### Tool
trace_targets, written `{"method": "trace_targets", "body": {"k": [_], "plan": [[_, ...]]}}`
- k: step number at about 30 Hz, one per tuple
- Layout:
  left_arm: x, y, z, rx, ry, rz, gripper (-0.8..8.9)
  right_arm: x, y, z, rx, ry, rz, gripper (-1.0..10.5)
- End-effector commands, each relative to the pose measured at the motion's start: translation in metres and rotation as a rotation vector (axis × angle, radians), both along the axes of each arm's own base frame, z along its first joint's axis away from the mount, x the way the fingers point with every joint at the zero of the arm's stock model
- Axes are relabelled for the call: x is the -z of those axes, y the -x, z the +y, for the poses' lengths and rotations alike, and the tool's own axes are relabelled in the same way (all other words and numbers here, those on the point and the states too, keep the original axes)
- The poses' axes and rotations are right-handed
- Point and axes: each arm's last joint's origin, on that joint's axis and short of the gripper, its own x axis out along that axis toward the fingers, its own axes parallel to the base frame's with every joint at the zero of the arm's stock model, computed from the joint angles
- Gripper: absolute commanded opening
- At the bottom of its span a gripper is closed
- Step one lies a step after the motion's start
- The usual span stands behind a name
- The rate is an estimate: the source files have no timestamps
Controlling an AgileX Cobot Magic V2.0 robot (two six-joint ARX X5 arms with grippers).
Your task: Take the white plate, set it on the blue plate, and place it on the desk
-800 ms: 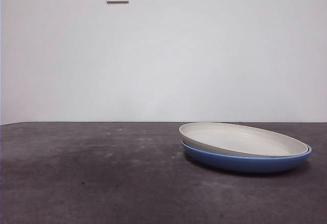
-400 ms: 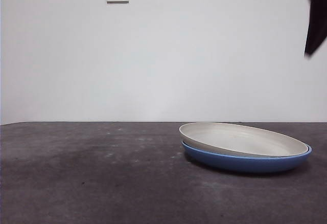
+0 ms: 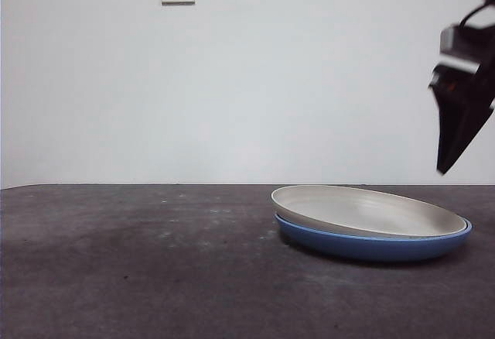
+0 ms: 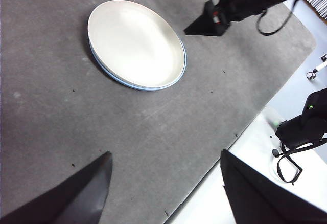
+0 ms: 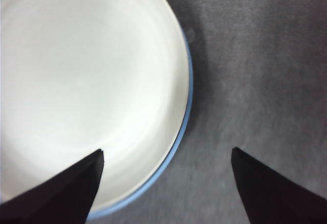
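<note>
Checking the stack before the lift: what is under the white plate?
The blue plate lies under the white plate, on the desk. Only its rim and outer wall show; its inside is covered.

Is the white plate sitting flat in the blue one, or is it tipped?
Tipped. The white plate rides higher above the blue plate on one side, nearly level on the other.

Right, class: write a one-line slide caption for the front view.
White plate stacked on blue plate on the desk; right gripper hovers above its edge.
</note>
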Motion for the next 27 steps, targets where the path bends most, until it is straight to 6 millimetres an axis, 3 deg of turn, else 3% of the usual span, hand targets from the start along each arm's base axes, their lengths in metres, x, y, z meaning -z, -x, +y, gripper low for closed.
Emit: {"method": "trace_targets", "body": {"k": [1, 5, 11, 19, 27], "plan": [[-0.003, 0.000, -0.001, 0.018, 0.003, -0.015, 3.43, 0.013, -0.011, 0.001, 0.018, -0.012, 0.028, 4.0], [-0.003, 0.000, -0.001, 0.018, 0.003, -0.015, 3.43, 0.032, -0.023, 0.004, 0.006, -0.041, 0.065, 3.9], [-0.003, 0.000, -0.001, 0.018, 0.003, -0.015, 3.43, 0.049, -0.032, 0.005, 0.006, -0.057, 0.086, 2.8], [-0.003, 0.000, -0.001, 0.018, 0.003, -0.015, 3.43, 0.050, -0.035, 0.004, 0.014, -0.057, 0.066, 0.1], [-0.003, 0.000, -0.001, 0.017, 0.003, -0.014, 3.43, 0.043, -0.034, -0.003, 0.066, -0.076, 0.051, 0.1]]}}
